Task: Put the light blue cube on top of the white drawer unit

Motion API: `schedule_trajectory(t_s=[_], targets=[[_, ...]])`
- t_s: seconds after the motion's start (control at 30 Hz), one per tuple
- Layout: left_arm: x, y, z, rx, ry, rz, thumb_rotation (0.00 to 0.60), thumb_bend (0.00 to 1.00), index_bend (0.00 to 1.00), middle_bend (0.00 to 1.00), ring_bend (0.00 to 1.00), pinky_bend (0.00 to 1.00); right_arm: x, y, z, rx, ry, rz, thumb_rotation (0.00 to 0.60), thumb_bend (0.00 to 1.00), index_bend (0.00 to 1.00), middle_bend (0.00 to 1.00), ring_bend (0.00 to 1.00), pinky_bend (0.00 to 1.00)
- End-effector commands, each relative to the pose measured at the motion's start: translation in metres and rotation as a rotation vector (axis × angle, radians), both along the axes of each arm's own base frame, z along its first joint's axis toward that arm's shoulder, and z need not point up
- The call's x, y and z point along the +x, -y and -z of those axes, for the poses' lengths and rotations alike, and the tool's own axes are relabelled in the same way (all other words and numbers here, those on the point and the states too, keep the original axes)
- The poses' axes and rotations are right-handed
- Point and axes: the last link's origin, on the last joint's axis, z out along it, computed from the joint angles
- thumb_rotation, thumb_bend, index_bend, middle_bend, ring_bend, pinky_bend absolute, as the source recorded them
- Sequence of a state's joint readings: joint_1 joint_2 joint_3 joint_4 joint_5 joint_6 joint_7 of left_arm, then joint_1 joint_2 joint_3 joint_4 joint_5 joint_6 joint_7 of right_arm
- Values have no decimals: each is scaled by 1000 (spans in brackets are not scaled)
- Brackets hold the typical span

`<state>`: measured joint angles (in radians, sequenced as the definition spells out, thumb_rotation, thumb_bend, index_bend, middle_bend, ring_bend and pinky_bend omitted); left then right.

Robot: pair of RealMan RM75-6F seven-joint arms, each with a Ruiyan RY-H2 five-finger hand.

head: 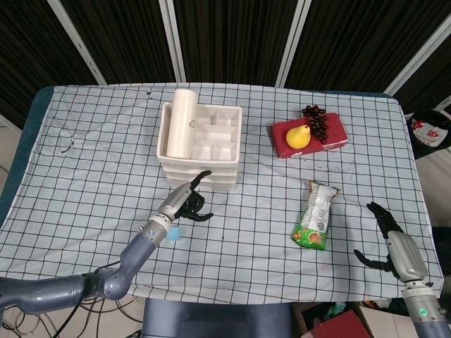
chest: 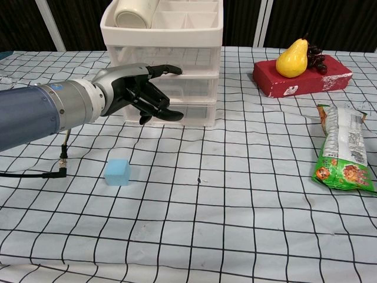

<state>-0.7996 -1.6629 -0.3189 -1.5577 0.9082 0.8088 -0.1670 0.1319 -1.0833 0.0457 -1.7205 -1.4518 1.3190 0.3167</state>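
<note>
1. We see the light blue cube resting on the checked cloth, unheld.
2. Our left hand, empty with fingers spread, hovers before the white drawer unit.
3. Our right hand rests apart, open and empty.

Nothing readable here, honestly. The green snack bag has some print on it, but it's way too small and blurry to make out, and the red box shows only faint white marks, not legible.
</note>
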Motion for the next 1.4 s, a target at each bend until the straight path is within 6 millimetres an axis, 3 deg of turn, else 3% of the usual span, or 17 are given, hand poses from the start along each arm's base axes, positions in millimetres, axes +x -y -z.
schedule_trajectory(t_s=[0.03, 0.47, 0.8, 0.97, 1.23, 1.4], targets=[[-1, 1, -1, -2, -1, 3, 600, 242, 151, 862, 828, 755, 0, 0, 0, 0, 0, 0, 600, 205, 0, 0, 0, 153], [-7, 16, -9, -26, -5, 20, 600, 243, 214, 863, 828, 755, 0, 0, 0, -1, -2, -2, 600, 205, 0, 0, 0, 153], [-27, 33, -24, -22, -19, 9, 600, 243, 215, 861, 828, 755, 0, -1, 0, 0, -2, -3, 600, 206, 0, 0, 0, 153], [-36, 44, -34, 10, -41, 46, 600, 243, 164, 861, 828, 755, 0, -1, 0, -2, -3, -2, 600, 207, 0, 0, 0, 153], [-33, 52, -56, 246, -179, 297, 600, 243, 139, 862, 828, 755, 1, -1, 1, -1, -7, -4, 600, 205, 0, 0, 0, 153], [-30, 54, -66, 414, -215, 361, 600, 240, 130, 868, 831, 755, 1, -1, 1, -2, -7, -4, 600, 206, 0, 0, 0, 153]])
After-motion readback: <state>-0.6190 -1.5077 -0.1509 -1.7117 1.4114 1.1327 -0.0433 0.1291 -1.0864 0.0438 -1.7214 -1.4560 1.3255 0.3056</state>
